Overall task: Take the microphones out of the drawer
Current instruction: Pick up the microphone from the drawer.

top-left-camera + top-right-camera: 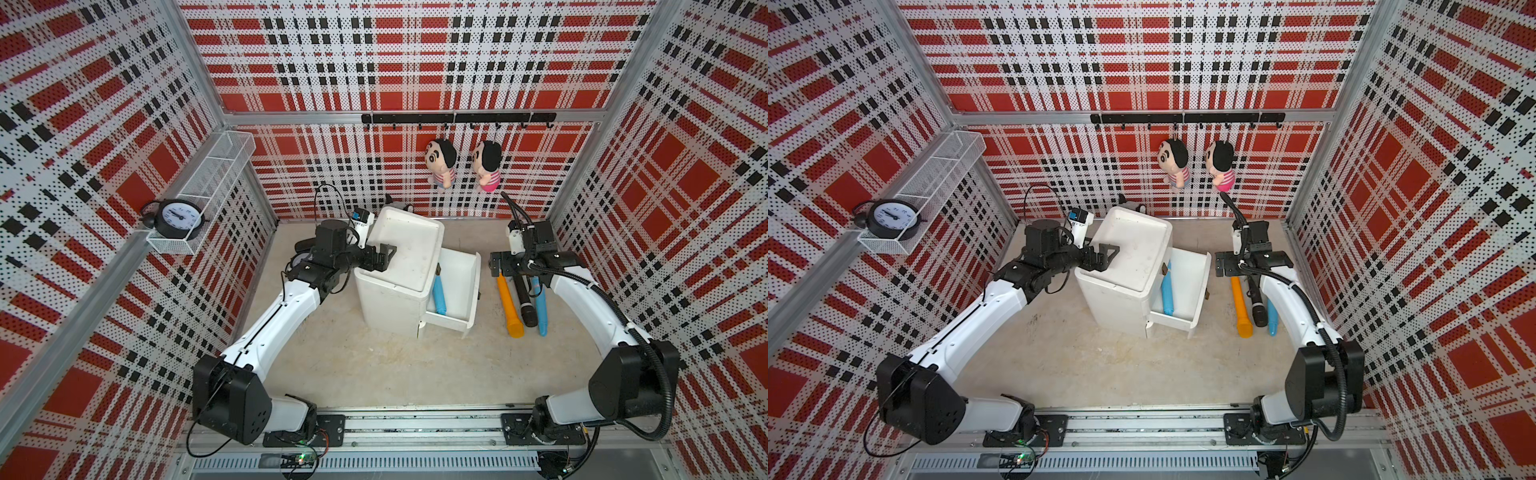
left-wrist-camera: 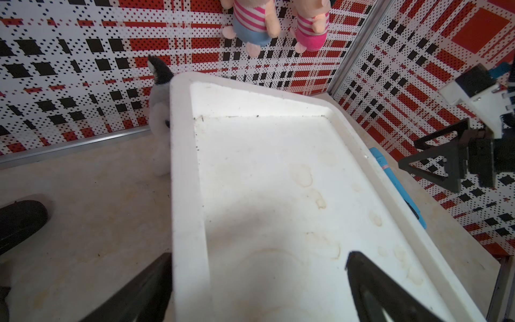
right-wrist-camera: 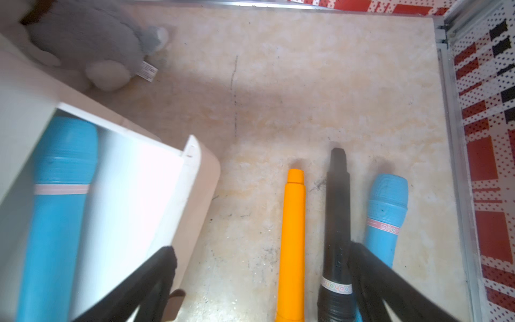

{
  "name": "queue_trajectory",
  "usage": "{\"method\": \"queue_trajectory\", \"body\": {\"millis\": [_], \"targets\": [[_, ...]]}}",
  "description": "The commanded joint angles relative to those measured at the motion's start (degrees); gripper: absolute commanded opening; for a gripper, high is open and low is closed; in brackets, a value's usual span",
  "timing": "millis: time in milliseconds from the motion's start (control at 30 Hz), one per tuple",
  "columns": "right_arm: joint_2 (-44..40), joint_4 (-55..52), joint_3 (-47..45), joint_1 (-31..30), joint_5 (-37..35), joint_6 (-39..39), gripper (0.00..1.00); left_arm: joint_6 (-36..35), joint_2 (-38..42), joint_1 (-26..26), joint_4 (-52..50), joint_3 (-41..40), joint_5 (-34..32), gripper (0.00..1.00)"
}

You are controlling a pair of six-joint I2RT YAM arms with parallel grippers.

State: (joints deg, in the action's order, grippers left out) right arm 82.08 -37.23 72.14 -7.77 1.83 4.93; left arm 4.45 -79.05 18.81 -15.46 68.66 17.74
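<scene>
The white cabinet (image 1: 405,249) has its drawer (image 1: 461,282) pulled out to the right, and a blue microphone (image 1: 439,297) (image 3: 58,200) lies inside along the drawer's left side. On the table right of the drawer lie an orange microphone (image 1: 510,307), a black one (image 1: 524,301) and another blue one (image 1: 540,307), side by side. My right gripper (image 3: 262,248) hangs open over their far ends, the orange microphone (image 3: 292,237) between its fingers and the black one (image 3: 337,223) beside one finger. My left gripper (image 2: 259,255) is open, astride the cabinet top's left rim (image 2: 186,223).
A grey plush toy (image 3: 92,47) lies behind the cabinet against the back wall. Two dolls (image 1: 440,162) (image 1: 487,164) hang from a hook rail. A clock (image 1: 178,218) sits in a wire basket on the left wall. A black object (image 2: 19,220) lies left of the cabinet.
</scene>
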Motion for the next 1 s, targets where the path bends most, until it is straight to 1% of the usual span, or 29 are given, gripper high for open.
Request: {"method": "queue_trajectory", "body": {"millis": [0, 167, 300, 633, 900, 967], "targets": [[-2.8, -0.1, 1.0, -1.6, 4.1, -1.3, 1.0, -0.9, -0.7, -0.3, -2.1, -0.7, -2.2, 0.98], [-2.6, 1.6, 1.0, -5.1, 7.0, -1.2, 1.0, -0.8, -0.7, -0.2, -2.2, -0.9, -2.3, 0.98], [-1.9, 3.6, 0.8, -8.4, 7.4, -0.7, 1.0, -0.8, -0.6, -0.1, -2.2, -0.9, -2.5, 0.98], [-0.3, 7.5, 0.0, -14.2, 7.8, 2.1, 1.0, -0.9, -0.4, -0.1, -2.1, -1.1, -2.8, 0.98], [2.6, 9.6, -1.4, -17.9, 5.6, 4.2, 1.0, -0.9, -0.7, -0.1, -2.2, -1.1, -2.8, 0.98], [2.9, 10.4, -2.5, -18.5, 5.9, 4.9, 0.97, -0.9, -0.8, -0.1, -2.2, -1.0, -2.8, 0.98]]}}
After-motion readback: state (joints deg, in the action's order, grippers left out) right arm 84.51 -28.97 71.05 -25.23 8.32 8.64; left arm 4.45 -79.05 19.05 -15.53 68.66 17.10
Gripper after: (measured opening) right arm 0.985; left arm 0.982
